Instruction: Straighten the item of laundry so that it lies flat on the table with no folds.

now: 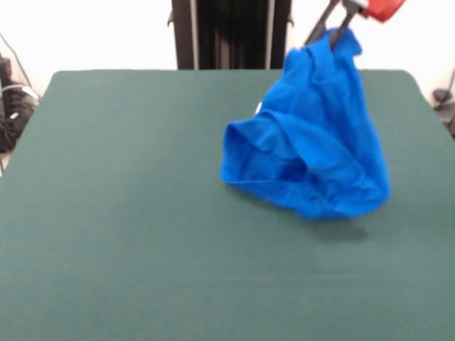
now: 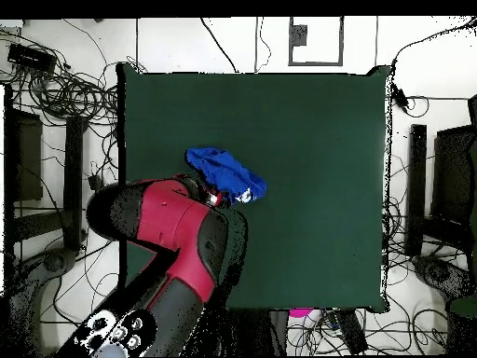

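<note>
Nearest you the green surface (image 1: 128,234) lies bare, w/ the blue T-shirt (image 1: 309,153) farther back at about 2 o'clock from centre, its lower bunch hanging crumpled just above the felt while the top corner is pulled up into a peak. At that peak, approx 1 o'clock by the far edge, the gripper (image 1: 340,28) looks clamped on the cloth. You're early in the job, I'd judge: nothing's flat yet, the print's hidden in folds, and spreading and smoothing are all left.
</note>
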